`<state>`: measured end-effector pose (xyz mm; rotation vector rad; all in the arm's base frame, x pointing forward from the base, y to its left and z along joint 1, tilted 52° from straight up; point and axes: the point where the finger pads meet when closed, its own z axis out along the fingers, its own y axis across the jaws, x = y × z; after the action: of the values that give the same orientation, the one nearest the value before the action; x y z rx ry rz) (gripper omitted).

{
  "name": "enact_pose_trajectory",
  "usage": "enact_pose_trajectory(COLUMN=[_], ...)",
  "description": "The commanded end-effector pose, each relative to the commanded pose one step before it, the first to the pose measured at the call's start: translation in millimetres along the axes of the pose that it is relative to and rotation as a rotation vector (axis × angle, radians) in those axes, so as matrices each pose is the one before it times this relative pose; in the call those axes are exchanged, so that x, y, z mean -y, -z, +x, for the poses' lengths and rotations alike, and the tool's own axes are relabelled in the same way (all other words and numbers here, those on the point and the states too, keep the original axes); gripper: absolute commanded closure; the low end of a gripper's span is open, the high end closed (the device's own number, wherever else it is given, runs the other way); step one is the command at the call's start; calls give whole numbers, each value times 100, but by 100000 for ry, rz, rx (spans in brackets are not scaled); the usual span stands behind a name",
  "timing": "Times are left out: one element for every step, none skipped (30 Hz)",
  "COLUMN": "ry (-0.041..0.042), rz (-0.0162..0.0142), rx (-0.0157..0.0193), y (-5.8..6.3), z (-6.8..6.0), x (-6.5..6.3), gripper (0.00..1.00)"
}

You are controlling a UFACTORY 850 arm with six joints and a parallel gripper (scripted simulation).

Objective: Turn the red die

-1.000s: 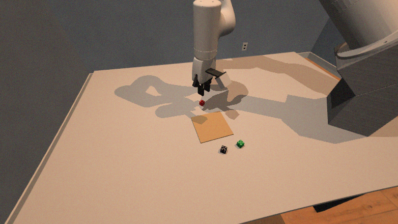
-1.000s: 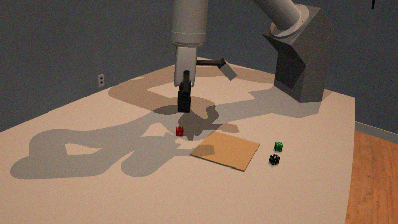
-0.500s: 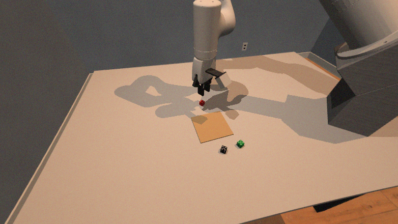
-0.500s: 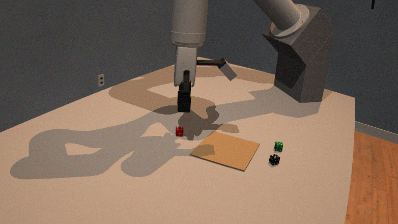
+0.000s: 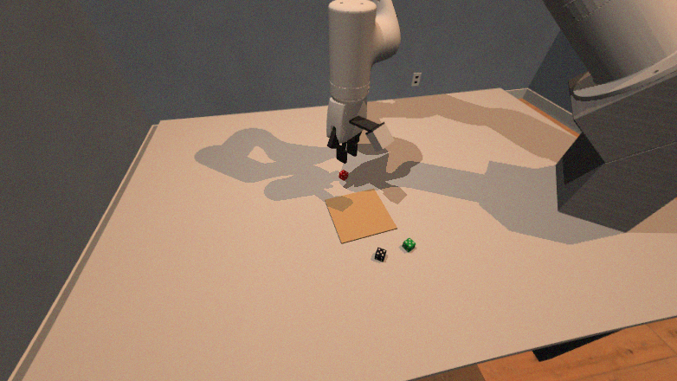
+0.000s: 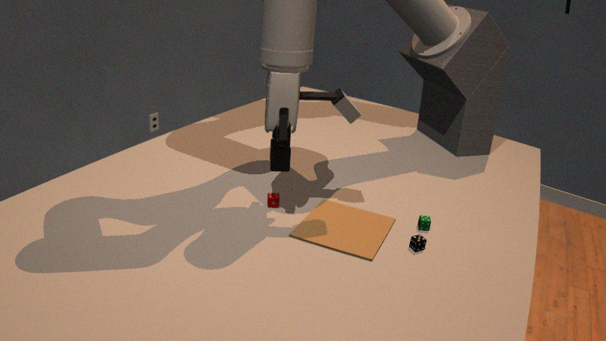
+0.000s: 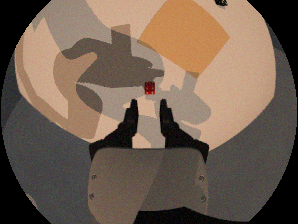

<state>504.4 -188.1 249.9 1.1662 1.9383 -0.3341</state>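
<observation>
Top view: pincer [image 5: 345, 152] hung point-down from the upright white arm [image 5: 350, 52], above and apart from the red die [image 5: 344, 174]; fingers drawn partway together, a gap left between them, nothing held.

Red die: flat on the table [image 5: 189, 284], off the mat [image 5: 359, 216], a little beyond the middle of the mat's side nearest the table's far edge; lying in the arm's shadow. Top pips too small to count.

Mat: tan square, flat, near the middle of the table.

Black die [image 5: 380, 254] and green die [image 5: 408, 244]: side by side, apart from each other, past the mat's opposite side, toward the near edge. Black die's upper face with about five white pips in this view; count not certain.

Exterior view: pincer [image 6: 280, 163] seen edge-on, fingers overlapping into one dark bar, gap hidden; height above the red die [image 6: 273, 199] plain here. Grey base pedestal [image 6: 457, 80] at the far corner of the table.

Wrist view: both fingers shown separately, narrow gap between, red die [image 7: 149, 87] just beyond the tips and in line with the gap; mat [image 7: 184, 32] farther on.
</observation>
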Motion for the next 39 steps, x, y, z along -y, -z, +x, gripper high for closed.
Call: enact_pose_trajectory(ry=[5, 6, 7, 3, 0, 0, 0, 0, 0, 0, 0, 0, 0, 0, 0, 0, 0, 0, 0, 0, 0, 0, 0, 0, 0, 0, 0, 0, 0, 0, 0, 0, 0, 0, 0, 0, 0, 0, 0], rz=[-23, 12, 13, 5, 0, 0, 0, 0, 0, 0, 0, 0, 0, 0, 0, 0, 0, 0, 0, 0, 0, 0, 0, 0, 0, 0, 0, 0, 0, 0, 0, 0, 0, 0, 0, 0, 0, 0, 0], rx=[27, -2, -3, -1, 0, 0, 1, 0, 0, -1, 1, 0, 0, -1, 1, 0, -1, 1, 0, -1, 1, 0, 0, 0, -1, 1, 0, -1, 1, 0, -1, 1, 0, 0, 0, 0, 0, 0, 0], y=[-185, -69, -77, -81, 0, 0, -87, -94, -101, -108, -116, -123, -128, -134, -141, -145, -149, -154, -157, -159, -162, 0, 0, -162, -162, -161, -159, -156, -153, -149, -144, -139, -133, -127, -120, -112, -105, -97, 0], z=[-23, -1, -1, -2, 0, 0, -2, -2, -2, -2, -3, -3, -3, -3, -4, -3, -3, -4, -4, -3, -4, 0, 0, -4, -3, -4, -4, -3, -4, -3, -3, -4, -3, -3, -3, -3, -2, -2, 0], x=[-31, -1, -1, -1, 0, 0, -2, -2, -2, -1, -2, -2, -2, -2, -3, -2, -2, -3, -3, -2, -3, 0, 0, -3, -2, -3, -3, -2, -3, -2, -2, -3, -2, -2, -2, -2, -2, -1, 0], gripper=[64, 64, 64, 64, 64, 64, 64, 64, 64, 64, 64, 64, 64, 64, 64, 64, 64, 64, 64, 64, 64, 64, 64, 64, 64, 64, 64, 64, 64, 64, 64, 64, 64, 64, 64, 64, 64, 64, 64])
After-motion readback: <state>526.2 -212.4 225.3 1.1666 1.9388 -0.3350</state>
